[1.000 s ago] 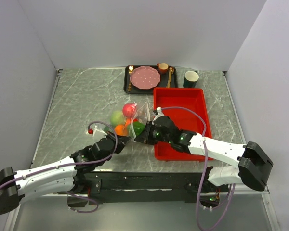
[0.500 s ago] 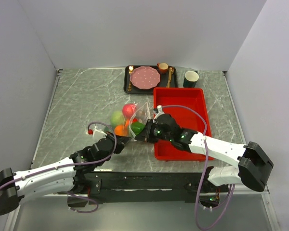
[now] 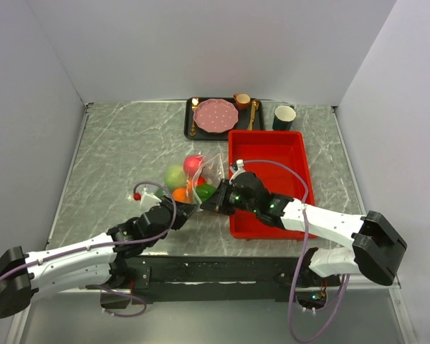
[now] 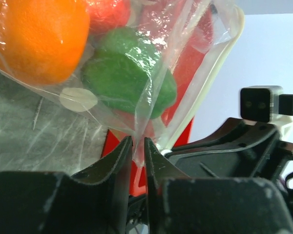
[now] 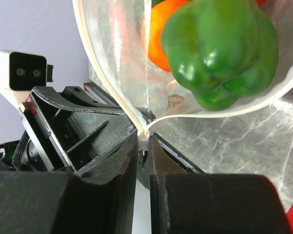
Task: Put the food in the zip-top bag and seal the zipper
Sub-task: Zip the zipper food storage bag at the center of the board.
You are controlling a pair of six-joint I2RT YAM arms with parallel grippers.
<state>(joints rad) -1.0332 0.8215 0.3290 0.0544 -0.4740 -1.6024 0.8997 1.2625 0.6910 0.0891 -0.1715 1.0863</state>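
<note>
Two tools at bag (image 3: 211, 165): right tool (image 5: 144, 141) clenched on zipper (image 5: 100, 73); left tool (image 4: 135, 146) released, bag between jaws. You risk it sagging, pepper (image 5: 219, 48) spilling.

zip-top bag (image 4: 185, 48) clr crinkly plastic, green pepper (image 5: 219, 48) glossy, table (image 3: 122, 150) marbled stone-look, smooth
</note>
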